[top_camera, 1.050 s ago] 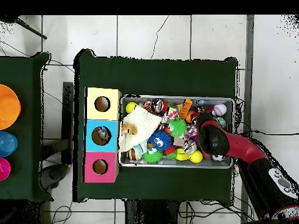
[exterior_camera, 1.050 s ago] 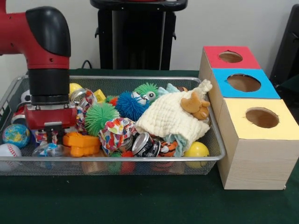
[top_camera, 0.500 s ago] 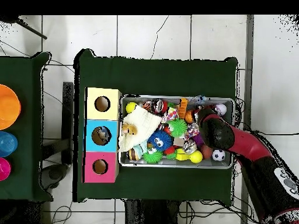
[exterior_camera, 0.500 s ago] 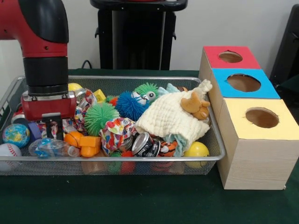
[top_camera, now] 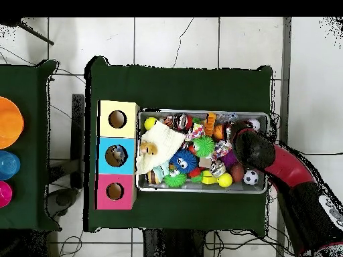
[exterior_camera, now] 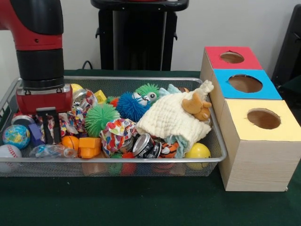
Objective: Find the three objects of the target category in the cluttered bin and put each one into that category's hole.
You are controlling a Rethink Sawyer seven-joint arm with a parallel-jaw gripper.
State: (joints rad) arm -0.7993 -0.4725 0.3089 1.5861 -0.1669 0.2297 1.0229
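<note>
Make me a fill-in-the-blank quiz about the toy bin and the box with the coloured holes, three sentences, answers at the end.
1. The wooden box has three holes; the top nearest the camera in the front view is coloured ____.
2. The claw hangs over the end of the wire bin that lies ____ from the box.
3. The cream cloth lies in the bin with a ____ plush toy on it.

Answers: yellow; farthest; tan
</note>
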